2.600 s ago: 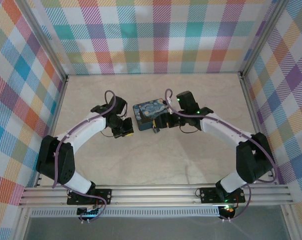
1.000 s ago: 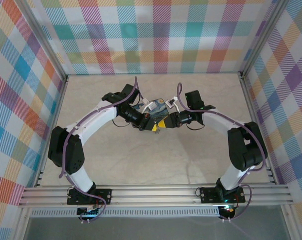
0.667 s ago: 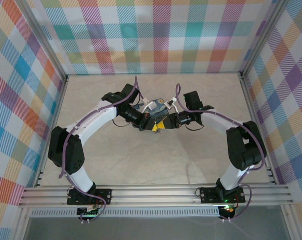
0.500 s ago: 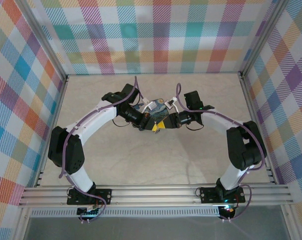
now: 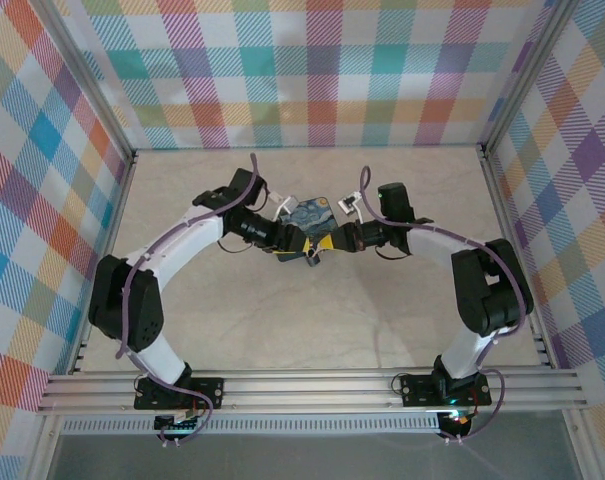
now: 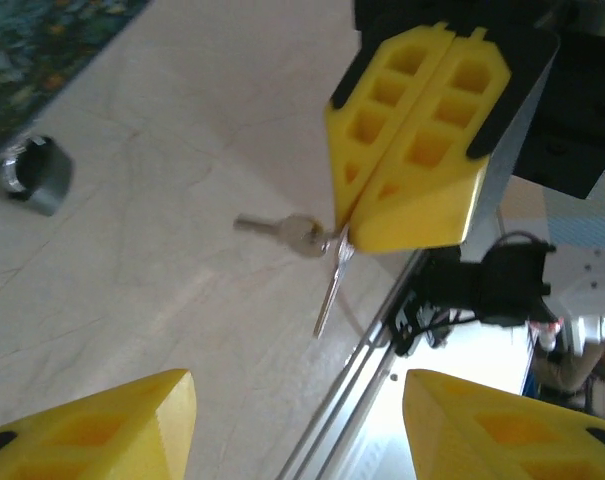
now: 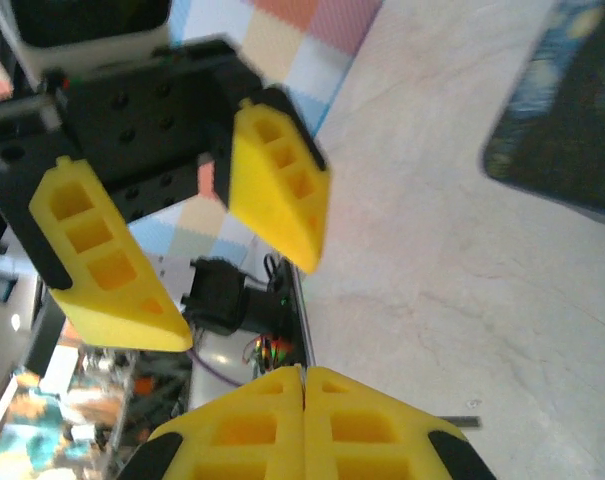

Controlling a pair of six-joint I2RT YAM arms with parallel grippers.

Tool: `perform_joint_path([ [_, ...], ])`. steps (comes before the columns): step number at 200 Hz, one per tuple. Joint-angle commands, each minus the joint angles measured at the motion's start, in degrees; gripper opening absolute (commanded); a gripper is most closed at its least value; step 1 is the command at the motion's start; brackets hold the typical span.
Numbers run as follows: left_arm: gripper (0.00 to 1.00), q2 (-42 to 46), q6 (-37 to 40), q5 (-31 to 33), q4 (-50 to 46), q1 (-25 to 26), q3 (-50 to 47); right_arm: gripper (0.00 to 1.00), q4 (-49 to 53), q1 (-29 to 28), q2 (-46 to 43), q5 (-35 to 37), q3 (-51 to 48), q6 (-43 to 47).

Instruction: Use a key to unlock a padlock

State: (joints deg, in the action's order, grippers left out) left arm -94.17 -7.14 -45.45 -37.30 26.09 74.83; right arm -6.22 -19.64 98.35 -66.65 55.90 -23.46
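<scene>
My right gripper (image 6: 350, 228) is shut on the ring of the key (image 6: 304, 236). One silvery blade points left and another (image 6: 329, 292) hangs down over the table. The small padlock (image 6: 28, 176) shows a grey body with a round silvery end. It lies free on the table beside the tin's edge, just in front of both grippers in the top view (image 5: 313, 262). My left gripper (image 6: 297, 382) is open, nothing between its fingers, and it faces the right gripper (image 5: 328, 243) a short way off. From the right wrist, the left gripper (image 7: 250, 300) hangs open above my shut fingers (image 7: 252, 425).
The dark-blue tin with yellow swirls (image 5: 308, 213) lies just behind the two grippers, its edge in the left wrist view (image 6: 42, 50). Checked walls close off the table on three sides. The aluminium rail (image 5: 312, 388) runs along the near edge.
The left gripper has opened and drawn back a little to the left. The right gripper has closed fully and stays on the key. The padlock now lies on the table.
</scene>
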Motion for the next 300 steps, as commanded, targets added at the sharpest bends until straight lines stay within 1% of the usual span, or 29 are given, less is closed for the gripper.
perform_joint_path([
  [1,0.57,3.48,-11.84,4.09,11.65,0.02,-4.87,0.0,-12.66,-0.14,0.67,5.75,-2.44,-16.7],
  [25,0.56,5.78,-18.66,5.63,20.66,0.9,-10.58,0.0,-19.86,-0.62,1.29,10.05,-4.6,-28.58],
  [40,0.54,6.36,-20.56,8.37,20.87,1.82,-11.37,0.0,-20.89,-1.67,1.41,12.28,-5.07,-32.78],
  [62,0.51,6.63,-20.93,13.37,20.38,3.52,-11.23,0.0,-21.49,-2.98,1.17,14.15,-5.4,-36.75],
  [72,0.5,6.72,-22.03,14.14,20.92,3.62,-11.93,0.0,-21.28,-3.68,1.21,14.65,-5.23,-37.91],
  [74,0.5,6.72,-22.17,14.22,22.41,3.62,-12.08,0.0,-21.36,-3.77,1.23,14.74,-5.2,-38.07],
  [95,0.47,6.3,-24.02,13.25,25.6,3.62,-13.11,0.0,-20.87,-4.96,1.32,14.99,-4.38,-38.88],
  [117,0.4,5.76,-24.42,12.67,25.82,3.62,-13.02,0.0,-21.54,-5.23,1.16,15.14,-4.09,-39.81],
  [159,0.4,5.83,-21.75,14.81,21.92,3.62,-12.0,0.0,-22.36,-5.25,1.37,15.24,-4.21,-40.58],
  [178,0.4,5.45,-21.37,14.39,21.83,3.62,-11.86,0.0,-23.77,-5.17,1.44,15.42,-4.61,-41.56],
  [186,0.39,5.24,-21.34,14.66,19.69,3.62,-11.72,0.0,-24.89,-5.21,1.56,15.47,-4.81,-42.22],
  [207,0.36,5.04,-21.53,14.08,20.37,3.62,-12.24,0.0,-26.54,-5.24,1.74,15.33,-4.9,-43.45],
  [228,0.3,4.95,-21.69,13.69,20.62,3.62,-12.08,0.0,-26.48,-5.24,1.75,14.8,-4.66,-43.03],
  [267,0.25,4.55,-21.38,13.72,20.7,3.62,-11.29,0.0,-23.75,-5.49,1.16,13.75,-4.04,-40.88],
  [300,0.24,4.04,-21.04,13.64,20.52,3.62,-11.28,0.0,-23.4,-5.75,0.63,13.23,-4.13,-40.18],
])
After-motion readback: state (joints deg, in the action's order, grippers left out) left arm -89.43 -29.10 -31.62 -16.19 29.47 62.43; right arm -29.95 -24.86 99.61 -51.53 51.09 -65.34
